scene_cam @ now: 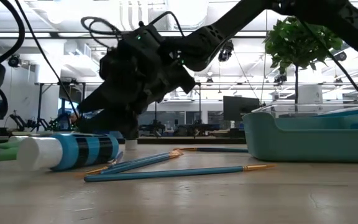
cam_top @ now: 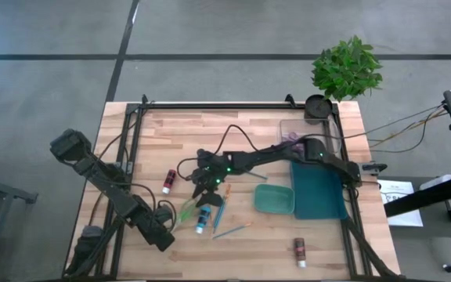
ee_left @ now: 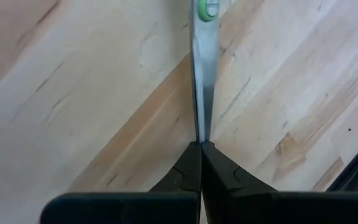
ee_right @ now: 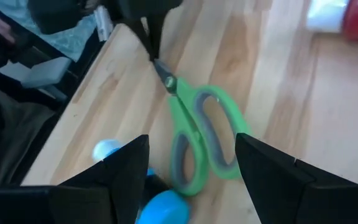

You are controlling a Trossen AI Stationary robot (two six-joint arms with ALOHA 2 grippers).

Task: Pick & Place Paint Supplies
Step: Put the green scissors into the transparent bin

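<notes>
Green-handled scissors point(ee_right: 194, 134) lie on the table, between my two grippers. My left gripper point(ee_left: 201, 144) is shut on their blade; in the high view it sits near the table's near-left corner point(cam_top: 172, 225). My right gripper point(ee_right: 191, 149) hovers open above the scissor handles and a blue paint tube point(cam_top: 203, 218), touching nothing. Blue-handled brushes point(cam_top: 232, 229) lie next to the tube on the tabletop. The square teal palette point(cam_top: 273, 199) lies to their right. A pink tube point(cam_top: 167, 181) and a brown tube point(cam_top: 300, 251) lie apart. My left gripper pinches the scissors' closed blades near their tip point(ee_left: 201, 127) between its two shut fingers. The fingers run along the blades, coming from the table's near-left side. The green handles point(ee_right: 219, 124) appear to lie on the wood.
A dark teal mat point(cam_top: 317, 190) lies right of the palette. A clear bin point(cam_top: 300, 129) stands at the far right, and a potted plant point(cam_top: 347, 69) beyond the far right corner. A black frame point(cam_top: 135, 141) rims the table. Bare wood shows toward the far left.
</notes>
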